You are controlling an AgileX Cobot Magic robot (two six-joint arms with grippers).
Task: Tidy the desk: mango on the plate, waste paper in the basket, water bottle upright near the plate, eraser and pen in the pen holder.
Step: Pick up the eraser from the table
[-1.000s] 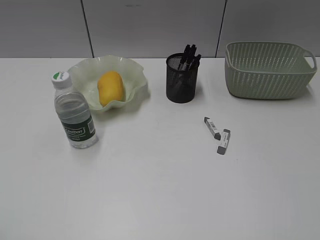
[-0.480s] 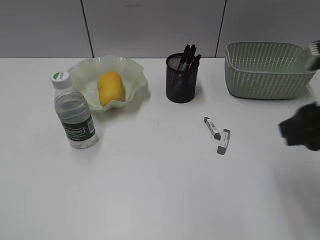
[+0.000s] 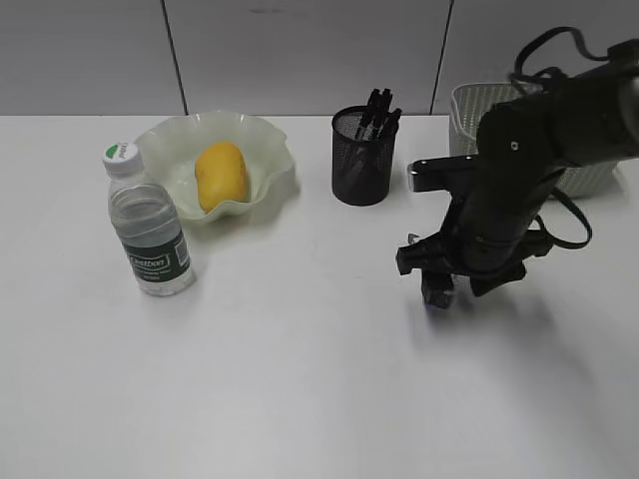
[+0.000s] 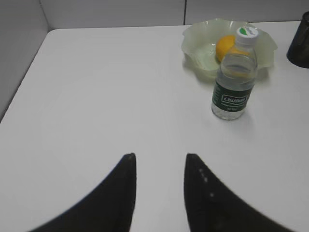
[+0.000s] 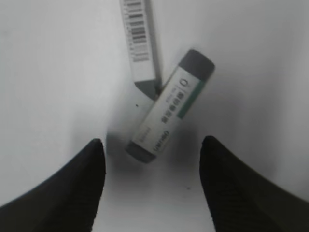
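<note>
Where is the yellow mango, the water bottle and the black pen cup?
Smooth yellow-orange mango [image 3: 221, 175], exterior view, middle of the fruit.
Clear plastic water bottle with green label [image 3: 151, 232], exterior view, its body.
Black wire-mesh pen cup [image 3: 360, 163], exterior view, front wall.

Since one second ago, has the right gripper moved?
Yes. The right gripper came in from the right, past the basket, and now hangs over the erasers.

We see a yellow-orange mango [image 3: 221, 175], pale green plate [image 3: 268, 150], black mesh pen holder [image 3: 360, 160], grey-tipped white erasers [image 5: 170, 112].
</note>
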